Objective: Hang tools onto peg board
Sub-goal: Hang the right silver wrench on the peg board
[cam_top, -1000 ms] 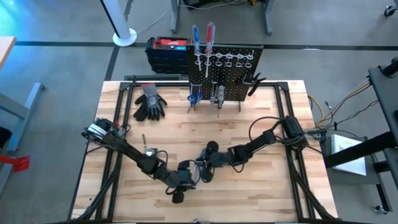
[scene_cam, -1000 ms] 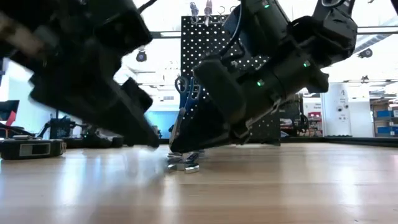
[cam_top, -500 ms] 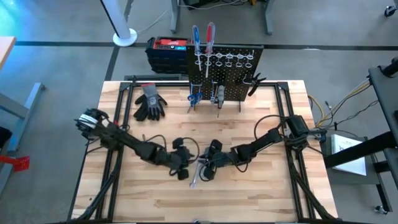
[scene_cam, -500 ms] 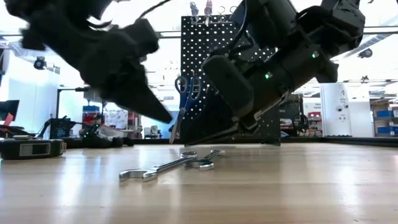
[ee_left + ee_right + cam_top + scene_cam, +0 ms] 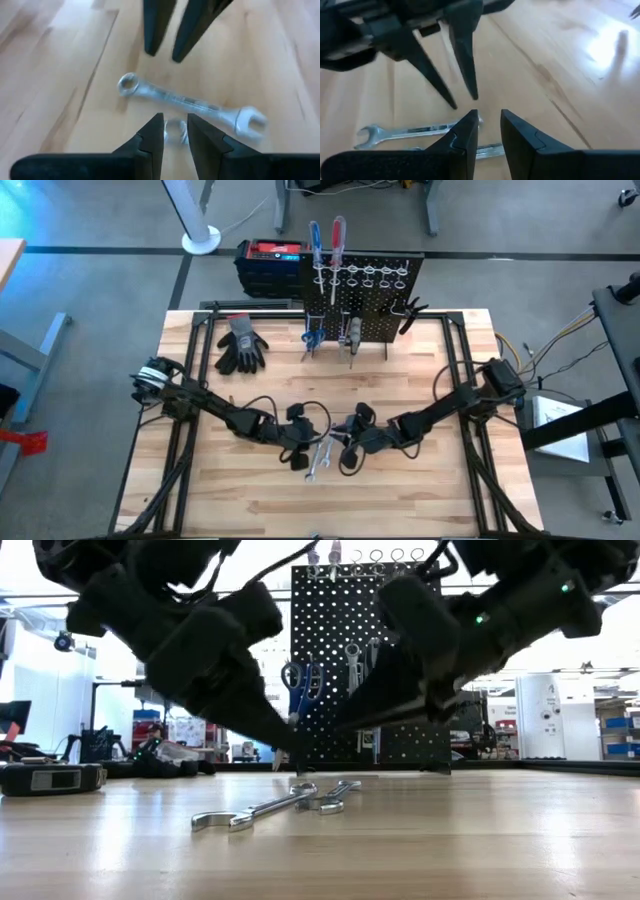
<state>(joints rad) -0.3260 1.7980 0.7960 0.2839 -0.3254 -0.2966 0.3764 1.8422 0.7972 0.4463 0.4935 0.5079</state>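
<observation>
Two silver wrenches lie flat on the wooden table, a longer one [image 5: 250,812] [image 5: 185,102] and a shorter one [image 5: 330,802] [image 5: 487,150], side by side at mid-table [image 5: 318,460]. My left gripper [image 5: 175,120] [image 5: 298,752] hovers just above them, slanting down from the table's left. Its fingers stand a narrow gap apart with nothing between them. My right gripper [image 5: 490,116] [image 5: 345,725] faces it from the right, also slanting down, narrowly open and holding nothing. The peg board [image 5: 362,290] stands upright at the far edge and carries screwdrivers [image 5: 325,240], scissors [image 5: 312,335] and a wrench [image 5: 352,665].
Grey-black gloves [image 5: 240,345] lie at the far left of the table. A red-topped black box [image 5: 268,258] stands behind the peg board's left end. Pliers [image 5: 412,310] hang at the board's right side. Bare wood stretches around the wrenches on the near half.
Both grippers have moved. The left one has swung toward the far edge, the right one up and a little toward the right edge. The longer wrench, at the grippers a second ago, now lies flat and has kept still since.
</observation>
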